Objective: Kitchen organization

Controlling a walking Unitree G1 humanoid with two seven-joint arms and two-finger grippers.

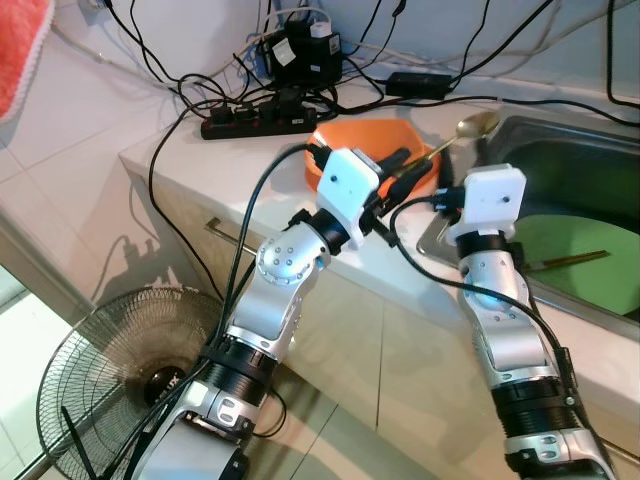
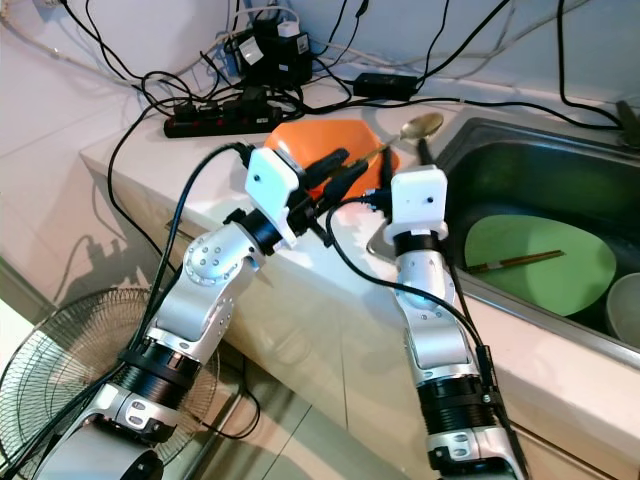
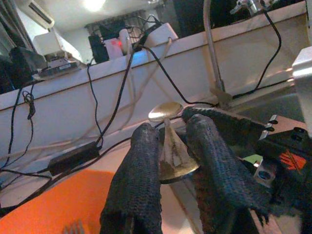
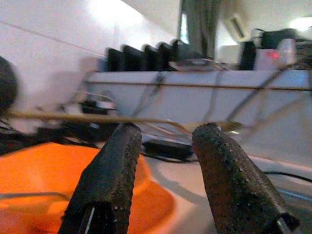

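A gold spoon (image 1: 478,124) is held level over the counter's edge, between the orange bowl (image 1: 345,140) and the sink (image 1: 600,150). My left gripper (image 1: 412,166) is shut on its handle; in the left wrist view both fingers (image 3: 141,165) press the handle end, and the spoon's bowl (image 3: 165,111) points away. My right gripper (image 4: 163,134) is open just beside it, near the sink's corner, with nothing between its fingers. The spoon handle (image 4: 73,117) crosses beyond its fingertips. A fork (image 3: 73,226) lies in the orange bowl.
A green plate (image 1: 585,245) with chopsticks (image 1: 570,260) lies in the sink, beside a white bowl (image 2: 625,305). A black power strip (image 1: 260,120) and tangled cables lie at the counter's back. A floor fan (image 1: 110,370) stands below on the left.
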